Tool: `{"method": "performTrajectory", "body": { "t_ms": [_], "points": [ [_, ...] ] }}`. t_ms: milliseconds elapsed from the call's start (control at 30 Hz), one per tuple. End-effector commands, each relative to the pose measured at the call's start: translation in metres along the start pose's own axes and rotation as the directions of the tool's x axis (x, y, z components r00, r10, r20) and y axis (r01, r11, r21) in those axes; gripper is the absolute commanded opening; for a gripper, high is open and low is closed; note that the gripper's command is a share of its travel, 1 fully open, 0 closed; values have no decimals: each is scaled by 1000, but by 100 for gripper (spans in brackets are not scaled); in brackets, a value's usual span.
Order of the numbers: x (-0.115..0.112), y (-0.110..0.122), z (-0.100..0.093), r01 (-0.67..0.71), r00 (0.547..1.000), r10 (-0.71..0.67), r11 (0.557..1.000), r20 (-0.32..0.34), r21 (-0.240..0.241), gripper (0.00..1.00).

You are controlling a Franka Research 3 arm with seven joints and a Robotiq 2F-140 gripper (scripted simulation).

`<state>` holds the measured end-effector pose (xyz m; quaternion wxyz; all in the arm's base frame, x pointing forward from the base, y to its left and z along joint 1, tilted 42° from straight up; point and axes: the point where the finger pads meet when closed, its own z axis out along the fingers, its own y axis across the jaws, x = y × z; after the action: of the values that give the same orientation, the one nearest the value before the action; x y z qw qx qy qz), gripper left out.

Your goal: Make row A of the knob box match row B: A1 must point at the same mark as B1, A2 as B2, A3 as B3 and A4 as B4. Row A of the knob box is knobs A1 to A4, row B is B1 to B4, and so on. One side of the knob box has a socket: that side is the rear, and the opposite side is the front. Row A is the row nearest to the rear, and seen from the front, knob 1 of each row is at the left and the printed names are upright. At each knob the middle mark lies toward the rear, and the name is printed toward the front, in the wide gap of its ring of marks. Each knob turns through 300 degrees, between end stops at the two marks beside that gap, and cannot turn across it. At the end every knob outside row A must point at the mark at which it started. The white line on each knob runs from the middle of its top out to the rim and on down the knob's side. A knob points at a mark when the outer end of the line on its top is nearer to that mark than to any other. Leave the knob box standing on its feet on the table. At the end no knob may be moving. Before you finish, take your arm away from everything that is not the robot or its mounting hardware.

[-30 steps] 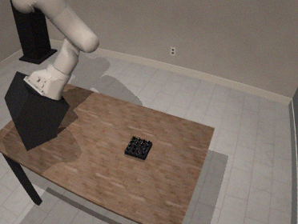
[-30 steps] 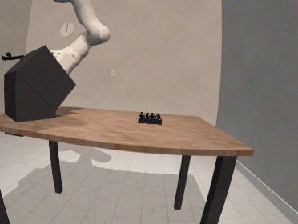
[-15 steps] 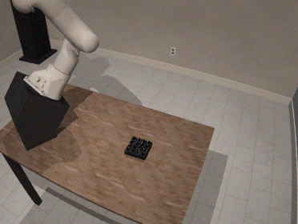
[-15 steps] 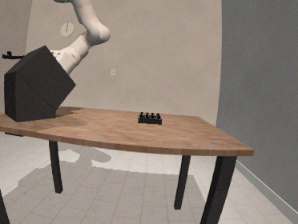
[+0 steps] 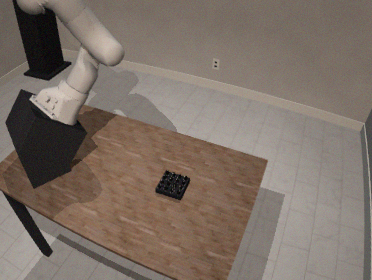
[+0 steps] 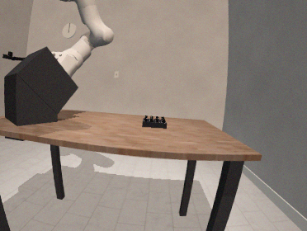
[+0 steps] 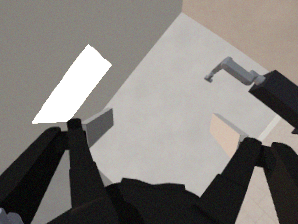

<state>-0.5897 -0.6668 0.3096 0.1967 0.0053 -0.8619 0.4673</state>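
Table (image 5: 220, 240) carried everything you needed, and the arm (image 5: 92, 47) was folded high over its far left corner, mounted on a big dark box-shaped stand (image 5: 42, 142). You could judge that the task was hardly begun: nothing touched the knob box (image 5: 173, 184), which stood on its feet near the middle of the table, well apart from the arm. All four knobs of row A were left to set, and the marks were too small to read. Nothing stood between arm and box. The gripper (image 7: 160, 131) pointed away toward wall and floor, its fingers spread fully and holding nothing
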Motion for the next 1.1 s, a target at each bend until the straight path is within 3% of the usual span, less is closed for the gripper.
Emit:
{"method": "performTrajectory", "body": {
  "t_ms": [0, 500, 567, 1067],
  "points": [
    [4, -4, 2, 40, 999, -40, 999, -17, 18, 100],
    [4, -4, 2, 40, 999, -40, 999, -17, 18, 100],
    [1, -27, 4, 68, 997, -66, 996, -30, 60, 100],
    [1, -27, 4, 68, 997, -66, 996, -30, 60, 100]
  ]
}}
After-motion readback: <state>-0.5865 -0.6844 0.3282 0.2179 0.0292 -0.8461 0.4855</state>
